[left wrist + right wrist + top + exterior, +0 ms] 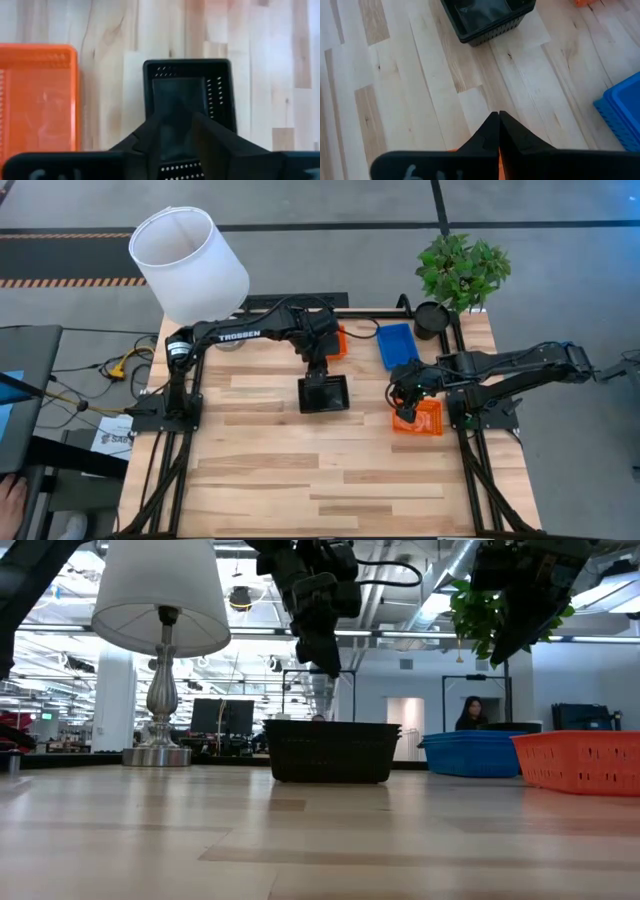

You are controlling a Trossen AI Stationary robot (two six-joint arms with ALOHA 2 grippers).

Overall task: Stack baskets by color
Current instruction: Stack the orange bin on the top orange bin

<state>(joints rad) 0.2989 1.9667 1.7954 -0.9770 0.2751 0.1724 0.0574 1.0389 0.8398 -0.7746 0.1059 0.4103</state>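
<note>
Baskets sit in three color piles, plus another orange one apart behind the black: the black stack [324, 394] lies directly beneath my left claw [318, 370], whose fingers stand slightly parted, holding nothing. My right claw [404, 402] is pinched shut on nothing, hovering over the orange stack [425, 420] with the blue stack [395, 344] behind it.

the table [300, 470] is pale wood in planks, smooth with a slight sheen. the black basket [330, 750], blue basket [396, 343] and orange basket [37, 95] look like perforated plastic. the lamp [160, 590] has a matt white shade and a shiny metal stem.
</note>
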